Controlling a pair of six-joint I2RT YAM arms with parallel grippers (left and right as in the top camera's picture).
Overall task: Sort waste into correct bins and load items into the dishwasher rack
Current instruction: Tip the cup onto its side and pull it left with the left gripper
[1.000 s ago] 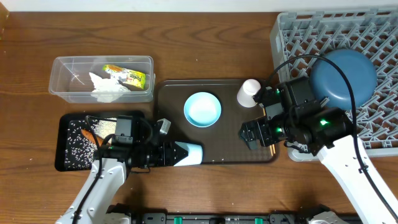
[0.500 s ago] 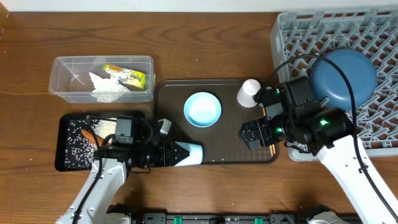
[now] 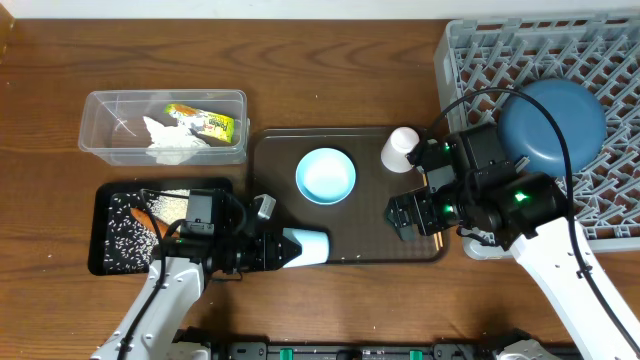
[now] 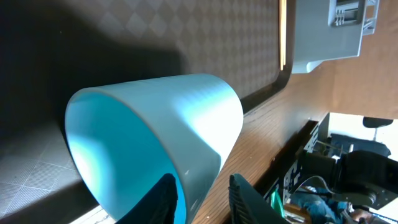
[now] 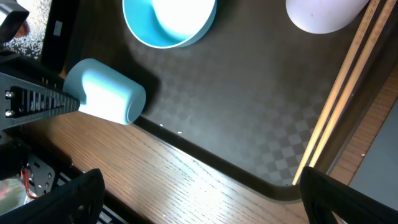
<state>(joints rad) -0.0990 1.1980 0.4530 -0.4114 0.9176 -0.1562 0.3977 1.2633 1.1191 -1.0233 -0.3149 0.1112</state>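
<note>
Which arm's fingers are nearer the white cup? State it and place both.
Right. The right fingers hover over the tray close by the white cup; the left fingers are farther, across the tray, straddling the pale-blue cup's rim.

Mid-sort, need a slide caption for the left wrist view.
Left tool straddles the rim of the tipped small pale-blue cup on the brown tray.

The rack [image 3: 470,60] runs off the overhead view's right edge. The chopsticks [image 5: 339,99] leave the right wrist view at its top right corner and lie almost wholly under the right arm from overhead. That wrist view's top edge also cuts the white cup [image 5: 323,15] and small bowl [image 5: 168,28]. The left gripper [image 3: 290,248] hides part of the pale cup's [image 3: 314,247] rim. Its fingers [image 4: 245,198] are cut off at the bottom edge, so whether they pinch the wall cannot be told.
</note>
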